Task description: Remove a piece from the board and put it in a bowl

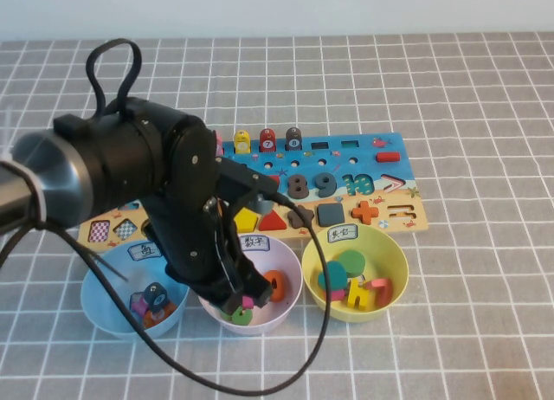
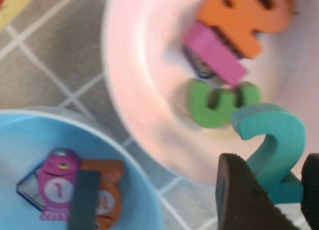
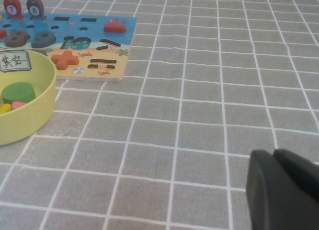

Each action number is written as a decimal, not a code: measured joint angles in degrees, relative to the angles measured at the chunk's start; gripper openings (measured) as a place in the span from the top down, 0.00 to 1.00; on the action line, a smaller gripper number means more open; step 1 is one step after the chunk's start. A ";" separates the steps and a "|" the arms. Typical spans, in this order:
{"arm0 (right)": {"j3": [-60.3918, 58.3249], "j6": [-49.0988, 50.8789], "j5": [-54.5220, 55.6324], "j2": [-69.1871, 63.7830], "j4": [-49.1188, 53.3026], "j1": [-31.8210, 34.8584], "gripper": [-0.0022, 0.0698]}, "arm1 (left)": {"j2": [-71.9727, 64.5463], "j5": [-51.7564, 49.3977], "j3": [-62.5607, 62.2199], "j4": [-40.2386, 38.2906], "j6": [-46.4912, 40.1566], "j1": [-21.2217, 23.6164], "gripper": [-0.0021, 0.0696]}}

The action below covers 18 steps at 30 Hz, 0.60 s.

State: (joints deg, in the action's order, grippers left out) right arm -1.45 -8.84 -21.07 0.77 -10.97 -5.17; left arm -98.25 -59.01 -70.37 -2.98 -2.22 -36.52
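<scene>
We see the teal "2" [image 2: 271,145] clamped at its foot between the jaws of the left gripper [image 2: 271,197], its long axis running straight out from them and its head hanging over the near wall of the pink-lilac bowl [image 2: 134,90]. Inside that bowl lie a green "3" [image 2: 217,103], a magenta block [image 2: 214,53] and an orange numeral [image 2: 246,13]. From above, the left gripper [image 1: 235,298] is low over the same bowl [image 1: 290,303], so we judge that letting go is all that remains. Room is tight: the blue bowl [image 1: 108,309] sits just beside on one side, the yellow bowl [image 1: 394,248] on the other, and the board [image 1: 394,153] behind. The right gripper [image 3: 286,190] is parked well apart over bare gridded surface [image 3: 199,115], its jaws together.
</scene>
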 joint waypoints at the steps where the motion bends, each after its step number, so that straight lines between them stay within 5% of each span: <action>1: 0.00 0.00 0.00 0.00 0.00 0.00 0.99 | -0.33 0.41 0.00 -0.09 0.10 0.53 0.66; 18: 0.00 0.00 0.00 0.00 0.00 0.00 0.99 | -3.84 4.19 0.00 -1.07 0.09 1.06 0.66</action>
State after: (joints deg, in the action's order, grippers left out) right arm -1.45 -8.84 -21.07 0.77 -10.97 -5.17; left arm -102.09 -54.82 -70.37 -4.05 -2.12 -35.46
